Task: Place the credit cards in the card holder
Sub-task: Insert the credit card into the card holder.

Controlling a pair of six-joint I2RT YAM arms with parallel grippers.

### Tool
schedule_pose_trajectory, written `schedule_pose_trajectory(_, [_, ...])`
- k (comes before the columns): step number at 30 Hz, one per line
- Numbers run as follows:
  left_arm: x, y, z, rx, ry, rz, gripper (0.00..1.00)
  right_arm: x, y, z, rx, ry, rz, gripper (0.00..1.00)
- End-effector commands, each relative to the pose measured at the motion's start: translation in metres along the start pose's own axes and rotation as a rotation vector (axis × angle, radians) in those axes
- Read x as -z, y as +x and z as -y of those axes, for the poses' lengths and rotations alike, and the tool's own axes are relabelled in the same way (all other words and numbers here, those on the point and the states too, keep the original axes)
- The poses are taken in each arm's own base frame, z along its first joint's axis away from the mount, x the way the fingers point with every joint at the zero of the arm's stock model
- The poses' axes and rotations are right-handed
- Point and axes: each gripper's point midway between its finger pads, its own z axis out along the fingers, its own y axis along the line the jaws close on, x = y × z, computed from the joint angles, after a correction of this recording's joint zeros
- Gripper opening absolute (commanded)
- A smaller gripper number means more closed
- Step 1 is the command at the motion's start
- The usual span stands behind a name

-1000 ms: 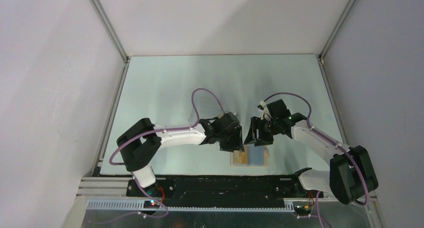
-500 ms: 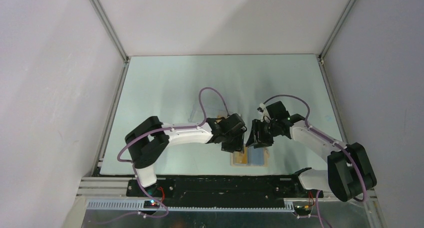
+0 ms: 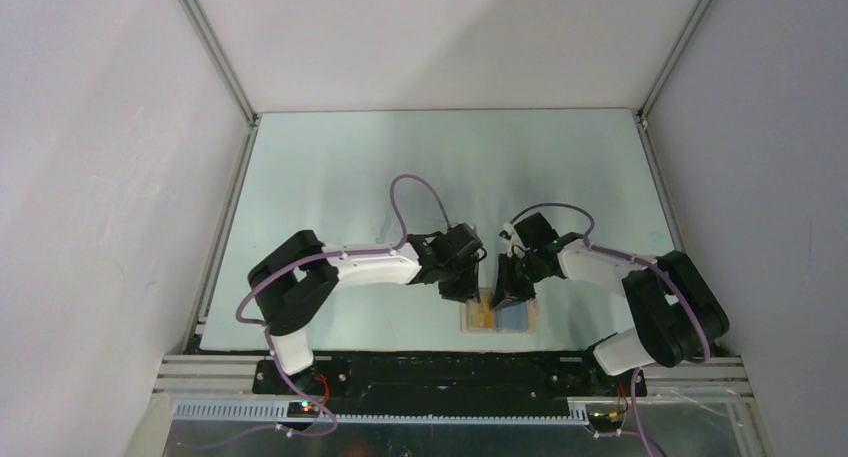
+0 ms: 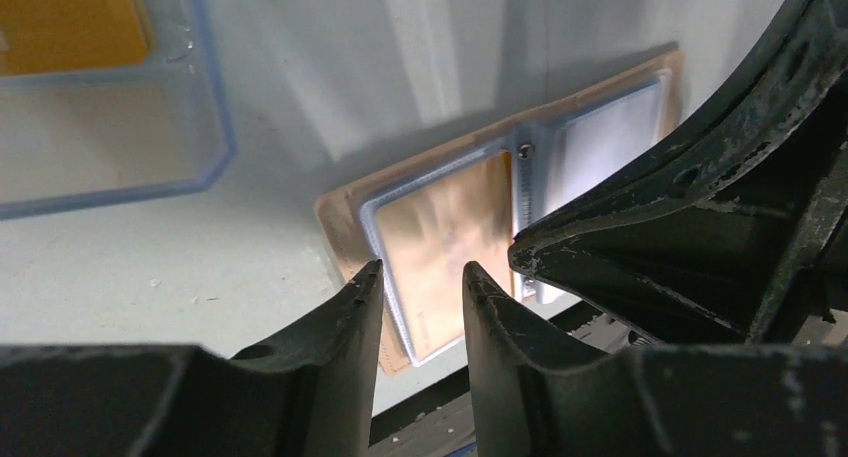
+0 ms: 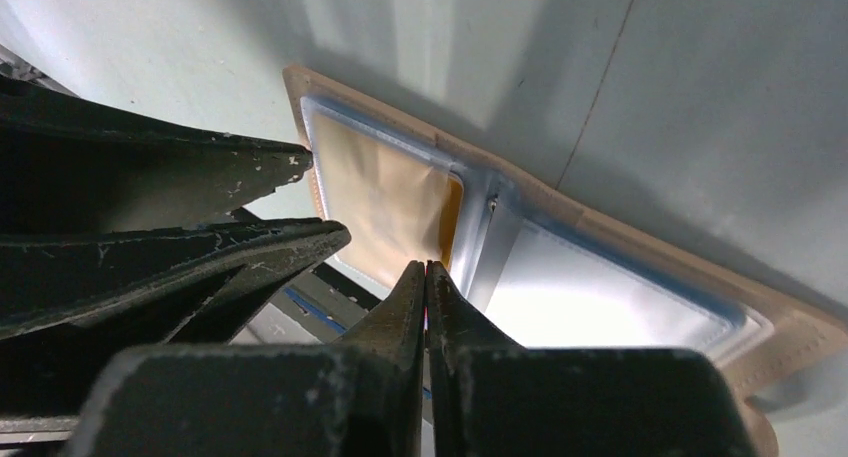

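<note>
Close to the near edge of the surface (image 3: 330, 177), between both arms: card holder (image 3: 505, 320), spread open and flat, clear sleeves facing up. Inside its left sleeve, one of the credit cards (image 3: 483, 317), orange, tucked in. Over that left half, left fingers (image 4: 360, 317), parted by a narrow gap, gripping nothing; contact with the sleeve impossible to tell. At the spine, against the card's right edge, right fingers (image 5: 412, 302), pressed together, nothing visible between them. Farther back and left, a clear box (image 4: 205, 127) with another orange card (image 4: 60, 22) inside.
</note>
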Motion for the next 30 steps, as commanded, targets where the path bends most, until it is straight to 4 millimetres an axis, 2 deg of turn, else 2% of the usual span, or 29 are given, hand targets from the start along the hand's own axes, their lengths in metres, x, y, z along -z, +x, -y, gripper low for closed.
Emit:
schedule_pose_trajectory(1, [0.008,-0.008,0.005,0.028,0.065,0.031,0.39,-0.011,0.000,-0.001,0.009,-0.011,-0.012,0.02])
schedule_pose_trajectory(11, [0.007,-0.008,0.008,0.035,0.110,0.030,0.34,-0.020,0.009,0.015,0.001,0.046,-0.043,0.00])
schedule_pose_trajectory(14, [0.011,-0.010,0.009,0.032,0.114,0.045,0.33,-0.021,0.010,0.015,0.001,0.048,-0.046,0.00])
schedule_pose_trajectory(19, [0.015,-0.012,0.009,0.033,0.112,0.069,0.39,-0.022,0.010,0.015,0.002,0.048,-0.050,0.00])
schedule_pose_trajectory(30, [0.007,-0.008,0.016,0.019,0.122,0.034,0.35,-0.022,0.011,0.015,0.001,0.044,-0.052,0.00])
